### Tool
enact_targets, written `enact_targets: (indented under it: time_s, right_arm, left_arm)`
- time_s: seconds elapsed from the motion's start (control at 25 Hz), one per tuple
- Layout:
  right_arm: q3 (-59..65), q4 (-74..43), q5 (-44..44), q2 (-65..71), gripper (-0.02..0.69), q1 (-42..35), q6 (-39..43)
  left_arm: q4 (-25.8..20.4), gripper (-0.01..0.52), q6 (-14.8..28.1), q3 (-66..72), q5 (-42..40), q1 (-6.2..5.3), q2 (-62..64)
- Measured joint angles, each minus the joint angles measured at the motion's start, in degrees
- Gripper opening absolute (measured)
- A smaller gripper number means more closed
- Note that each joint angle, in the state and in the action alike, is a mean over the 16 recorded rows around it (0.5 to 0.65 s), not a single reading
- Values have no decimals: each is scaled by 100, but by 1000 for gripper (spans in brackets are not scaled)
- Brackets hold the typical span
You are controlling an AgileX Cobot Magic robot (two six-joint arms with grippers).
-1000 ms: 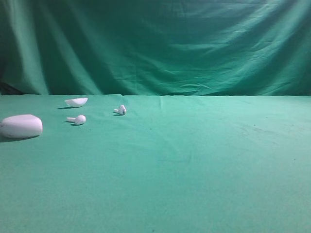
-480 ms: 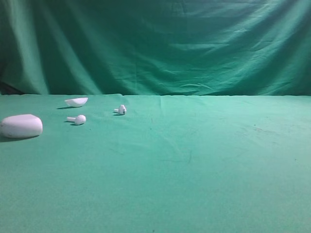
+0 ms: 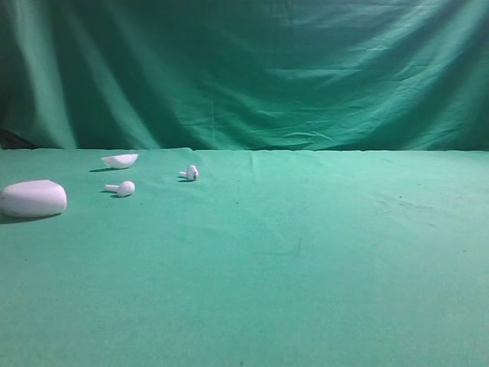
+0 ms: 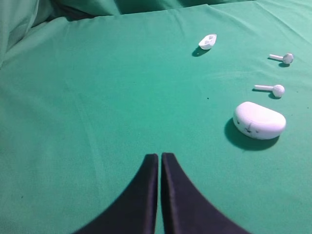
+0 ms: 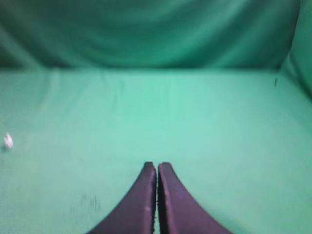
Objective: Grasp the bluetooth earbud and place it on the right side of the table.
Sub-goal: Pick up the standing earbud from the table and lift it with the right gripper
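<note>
1. green cloth covered the table (image 3: 321,260); the bluetooth earbud (image 3: 190,173), its head bearing a darkish spot, lay far back on the left, apart from the plain earbud (image 3: 122,187) and the oval case (image 3: 33,198).
2. my left gripper (image 4: 159,157) and right gripper (image 5: 157,165) both had fingertips pressed together, holding nothing, well short of it.
3. i judged the left should open first, descend over the stem, and avoid the near-identical twin beside it.
</note>
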Motion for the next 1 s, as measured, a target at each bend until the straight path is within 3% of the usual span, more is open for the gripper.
enact_targets:
  time_s: [0.32,0.72,1.0]
  right_arm:
    - [-1324,126,892,2356,0,398,-512]
    - [-4032,208,2569,5241,11,1662,-1163]
    - [-6364,273,3660,7207,112,2353,-1230]
  left_arm:
    - [0,0,0,0,0,0,0]
    - [0,0,0,0,0,0,0]
    - [0,0,0,0,0,0,0]
